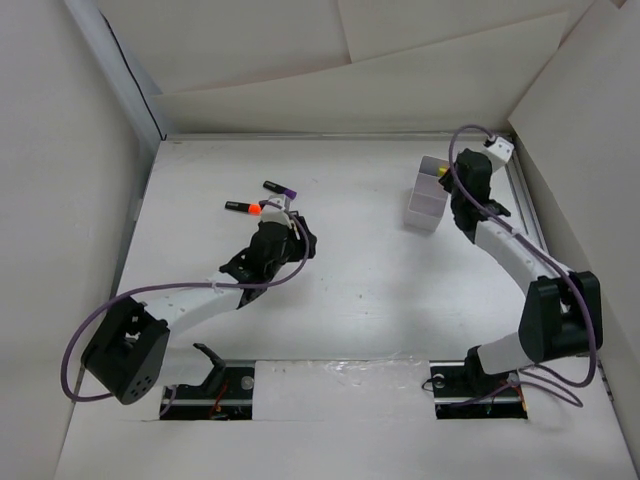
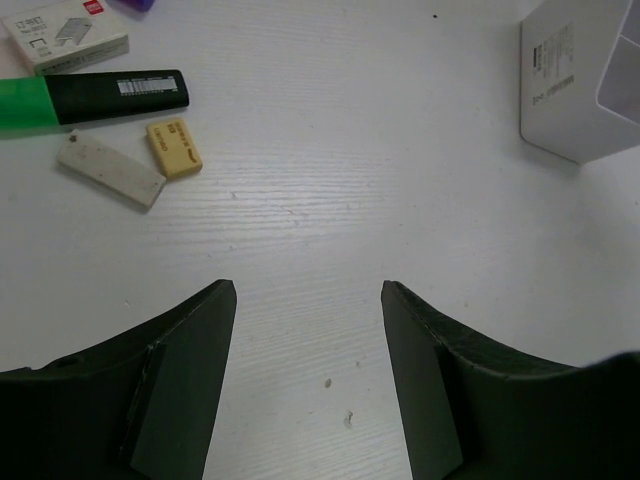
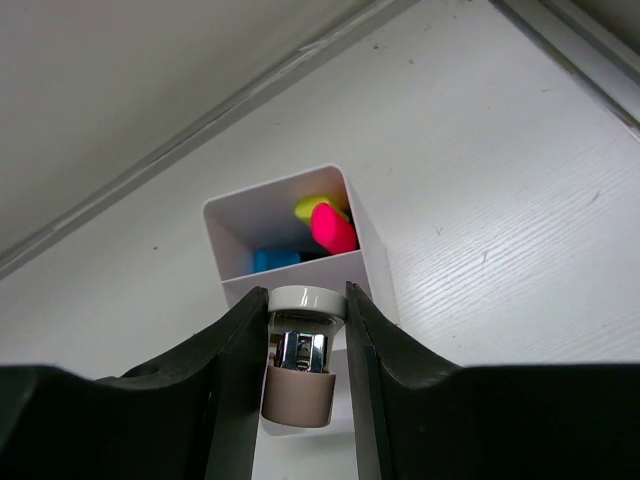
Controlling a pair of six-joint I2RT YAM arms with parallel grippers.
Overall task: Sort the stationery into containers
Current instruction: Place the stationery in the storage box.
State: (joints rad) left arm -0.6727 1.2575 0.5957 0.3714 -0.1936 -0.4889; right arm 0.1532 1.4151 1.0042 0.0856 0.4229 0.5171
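Observation:
My left gripper (image 2: 308, 290) hangs open over bare table with nothing between its fingers; in the top view it (image 1: 290, 228) sits just right of the loose stationery. Ahead and to its left lie a green-ended black marker (image 2: 100, 98), a tan eraser (image 2: 175, 147), a white eraser (image 2: 110, 170) and a small staple box (image 2: 65, 35). From above, an orange-tipped marker (image 1: 240, 208) and a purple-ended marker (image 1: 280, 188) show. My right gripper (image 3: 307, 290) is shut on a small piece with a white cap, chrome middle and tan base, over the white container (image 3: 255, 220), which holds yellow, pink and blue items.
The white container (image 1: 428, 195) stands at the back right of the table, close to the back rail; its corner (image 2: 575, 100) shows at the left wrist view's upper right. White walls enclose the table on the left, back and right.

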